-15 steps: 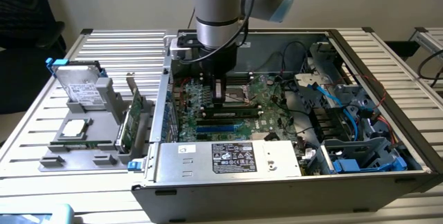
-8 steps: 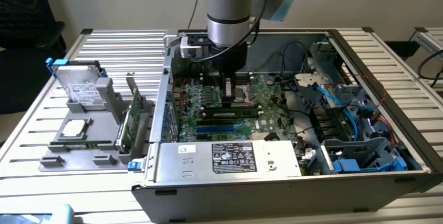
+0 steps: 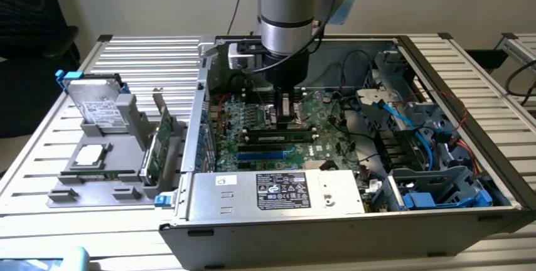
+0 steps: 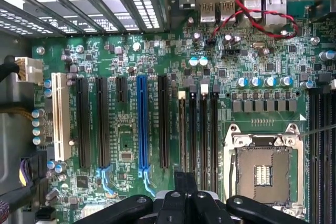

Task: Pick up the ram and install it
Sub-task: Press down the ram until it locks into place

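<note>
Above motherboard (image 4: 157, 129), shut gripper (image 4: 186, 203), ram (image 3: 279, 138) seated

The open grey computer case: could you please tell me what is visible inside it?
Inside the open grey computer case lie a green motherboard with black slots, one blue slot, an empty processor socket and the shut gripper. The board beneath the power supply is hidden.

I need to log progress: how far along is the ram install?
Looks done: the ram sits in a slot on the motherboard. In hand: the gripper is shut, low over the board right beside that stick, with nothing visible between its fingers. Left: I cannot tell whether the stick is pressed fully home and latched.
</note>
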You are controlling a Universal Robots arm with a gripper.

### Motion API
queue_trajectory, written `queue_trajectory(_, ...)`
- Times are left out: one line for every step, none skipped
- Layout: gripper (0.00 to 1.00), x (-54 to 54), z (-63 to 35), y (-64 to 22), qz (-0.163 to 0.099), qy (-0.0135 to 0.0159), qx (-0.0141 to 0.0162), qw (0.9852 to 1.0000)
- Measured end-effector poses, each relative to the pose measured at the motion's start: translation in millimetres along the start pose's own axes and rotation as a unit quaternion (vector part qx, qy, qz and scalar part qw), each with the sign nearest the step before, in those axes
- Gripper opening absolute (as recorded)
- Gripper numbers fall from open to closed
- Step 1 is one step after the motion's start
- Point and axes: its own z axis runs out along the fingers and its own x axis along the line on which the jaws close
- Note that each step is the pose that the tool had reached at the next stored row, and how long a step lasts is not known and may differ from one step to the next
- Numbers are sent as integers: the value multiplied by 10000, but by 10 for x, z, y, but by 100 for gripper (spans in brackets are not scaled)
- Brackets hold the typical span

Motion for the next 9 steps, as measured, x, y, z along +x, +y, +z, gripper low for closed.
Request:
queue_trajectory(11,0,0,-11,0,0,0,10000)
queue_trajectory(11,0,0,-13,0,0,0,10000)
queue_trajectory(11,1,-1,-13,1,0,-1,10000)
queue_trajectory(11,1,0,-13,1,0,-1,10000)
queue_trajectory(11,1,0,-13,1,0,-1,10000)
queue_trajectory(11,1,0,-14,1,0,-1,10000)
queue_trajectory(11,1,0,-14,0,0,-1,10000)
queue_trajectory(11,1,0,-14,0,0,-1,10000)
queue_trajectory(11,1,0,-14,0,0,-1,10000)
